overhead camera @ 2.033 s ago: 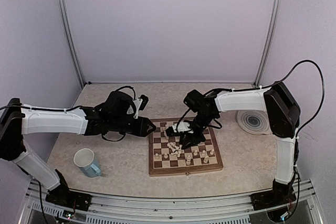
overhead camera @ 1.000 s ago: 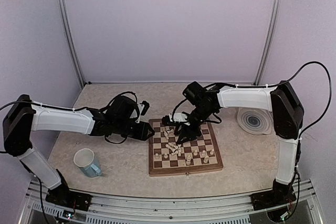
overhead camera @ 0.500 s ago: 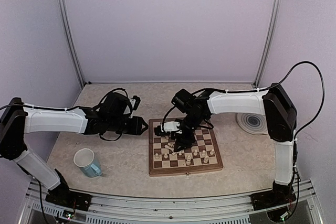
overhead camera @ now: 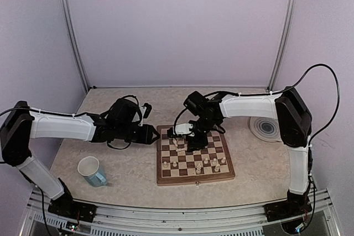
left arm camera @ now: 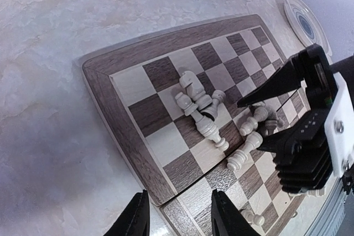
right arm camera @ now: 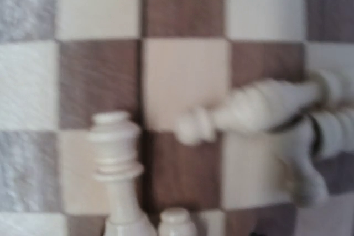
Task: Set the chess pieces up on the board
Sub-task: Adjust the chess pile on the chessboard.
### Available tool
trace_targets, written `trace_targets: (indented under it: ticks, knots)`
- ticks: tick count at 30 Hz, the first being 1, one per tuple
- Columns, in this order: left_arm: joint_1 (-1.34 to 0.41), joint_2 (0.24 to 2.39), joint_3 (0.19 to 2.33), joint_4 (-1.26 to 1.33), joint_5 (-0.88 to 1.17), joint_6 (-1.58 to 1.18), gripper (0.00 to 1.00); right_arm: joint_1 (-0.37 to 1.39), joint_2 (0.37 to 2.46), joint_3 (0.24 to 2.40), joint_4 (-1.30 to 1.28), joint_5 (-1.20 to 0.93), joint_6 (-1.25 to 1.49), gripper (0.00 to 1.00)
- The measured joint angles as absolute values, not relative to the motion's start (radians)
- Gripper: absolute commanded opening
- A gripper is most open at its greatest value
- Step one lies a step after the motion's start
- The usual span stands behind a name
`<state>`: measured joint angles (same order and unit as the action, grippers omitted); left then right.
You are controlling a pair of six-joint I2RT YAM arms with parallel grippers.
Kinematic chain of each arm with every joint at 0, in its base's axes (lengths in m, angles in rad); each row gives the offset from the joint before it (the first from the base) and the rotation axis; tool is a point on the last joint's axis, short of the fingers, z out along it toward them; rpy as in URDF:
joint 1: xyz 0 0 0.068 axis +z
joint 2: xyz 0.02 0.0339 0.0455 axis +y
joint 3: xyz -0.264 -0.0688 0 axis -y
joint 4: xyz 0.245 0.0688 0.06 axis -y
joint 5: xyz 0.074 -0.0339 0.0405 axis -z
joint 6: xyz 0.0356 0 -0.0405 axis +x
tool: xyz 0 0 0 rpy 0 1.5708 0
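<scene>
From above, the wooden board [overhead camera: 194,176] lies on the table [overhead camera: 121,164] between the arms, a mug [overhead camera: 92,171] to its left and a ringed plate [overhead camera: 266,127] to its right. Cream chess pieces [overhead camera: 214,163] stand along its near rows; others cluster at the far left. The left gripper [overhead camera: 153,134] sits at the board's left edge. The right gripper [overhead camera: 188,143] hangs over the cluster.

The left wrist view shows the left gripper [left arm camera: 177,220] with fingers apart above the board [left arm camera: 166,78], where toppled chess pieces [left arm camera: 199,106] lie heaped. The right gripper [left arm camera: 250,124] looks spread, with pieces between its fingers.

The right wrist view is blurred: pale chess pieces [right arm camera: 249,109] on brown-and-cream checks [right arm camera: 182,81], at least one lying flat.
</scene>
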<state>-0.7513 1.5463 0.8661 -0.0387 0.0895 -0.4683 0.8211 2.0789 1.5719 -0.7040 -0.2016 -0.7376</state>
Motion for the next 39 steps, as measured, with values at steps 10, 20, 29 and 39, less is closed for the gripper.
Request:
trace_targets:
  ticks: [10, 20, 29, 39]
  knots:
    - [-0.765, 1.636, 0.891, 0.028, 0.157, -0.476, 0.38, 0.768, 2.059, 1.525, -0.654, -0.268, -0.752, 0.54]
    - [-0.764, 1.637, 0.882, 0.045, 0.157, -0.492, 0.38, 0.768, 1.992, 1.463, -0.648, -0.370, -0.836, 0.51]
    - [-0.757, 1.609, 0.839, 0.050, 0.153, -0.494, 0.38, 0.818, 1.996, 1.466, -0.654, -0.374, -0.871, 0.50]
    - [-0.752, 1.557, 0.811, 0.055, 0.144, -0.487, 0.36, 0.821, 1.994, 1.476, -0.661, -0.379, -0.866, 0.51]
